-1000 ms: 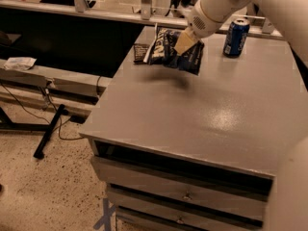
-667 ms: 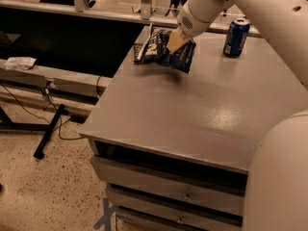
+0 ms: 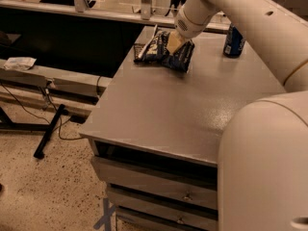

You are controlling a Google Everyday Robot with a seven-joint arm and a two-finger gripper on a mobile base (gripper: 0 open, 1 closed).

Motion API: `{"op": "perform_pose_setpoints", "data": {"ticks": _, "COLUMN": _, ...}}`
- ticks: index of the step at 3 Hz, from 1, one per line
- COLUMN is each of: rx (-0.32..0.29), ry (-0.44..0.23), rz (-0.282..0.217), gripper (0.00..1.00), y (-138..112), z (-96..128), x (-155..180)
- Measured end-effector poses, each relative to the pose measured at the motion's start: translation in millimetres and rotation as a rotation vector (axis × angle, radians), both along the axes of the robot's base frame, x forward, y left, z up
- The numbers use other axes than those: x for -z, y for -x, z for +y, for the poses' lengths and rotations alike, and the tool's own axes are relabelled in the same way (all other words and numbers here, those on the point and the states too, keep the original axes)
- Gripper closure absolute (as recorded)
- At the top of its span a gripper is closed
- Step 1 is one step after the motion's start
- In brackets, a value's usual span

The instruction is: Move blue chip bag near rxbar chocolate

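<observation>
While gripper [image 3: 174,42] is letting go of blue chip bag [image 3: 181,59] at far edge of table [image 3: 159,109], bag sits just beside rxbar chocolate [image 3: 140,53], w/ blue can [image 3: 234,41] well apart.

No text legible anywhere. White lettering on the blue chip bag [image 3: 180,59] is unreadable. Pale marks on the blue can [image 3: 234,41], right of the bag, are also unreadable. The gripper [image 3: 174,42] is letting go of the bag.

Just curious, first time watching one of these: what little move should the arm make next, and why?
Probably finish letting go: the hand is already releasing the dark-blue crinkly foil chip bag close beside the small dark wrapped bar at the far left edge of the grey table.
</observation>
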State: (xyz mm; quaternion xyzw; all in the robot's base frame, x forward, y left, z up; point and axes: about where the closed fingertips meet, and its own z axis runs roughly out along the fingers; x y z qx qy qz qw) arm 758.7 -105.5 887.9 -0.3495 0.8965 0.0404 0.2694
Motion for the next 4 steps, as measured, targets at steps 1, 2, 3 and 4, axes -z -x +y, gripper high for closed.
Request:
{"op": "perform_pose_setpoints", "data": {"ticks": 1, "rx": 0.005, "ry": -0.001, "rz": 0.016, "gripper": 0.29, "y": -4.4, "z": 0.2, "x": 8.1}}
{"op": "perform_pose_setpoints", "data": {"ticks": 2, "rx": -0.003, "ry": -0.005, "rz": 0.02, "gripper": 0.05, "y": -7.8, "z": 2.2, "x": 10.3}}
{"op": "perform_pose_setpoints", "data": {"ticks": 3, "rx": -0.023, "ry": -0.016, "rz": 0.0, "gripper": 0.0, "y": -6.7, "z": -1.5, "x": 2.2}}
{"op": "perform_pose_setpoints", "data": {"ticks": 4, "rx": -0.038, "ry": -0.035, "rz": -0.042, "gripper": 0.0, "y": 0.2, "z": -17.7, "x": -12.2}}
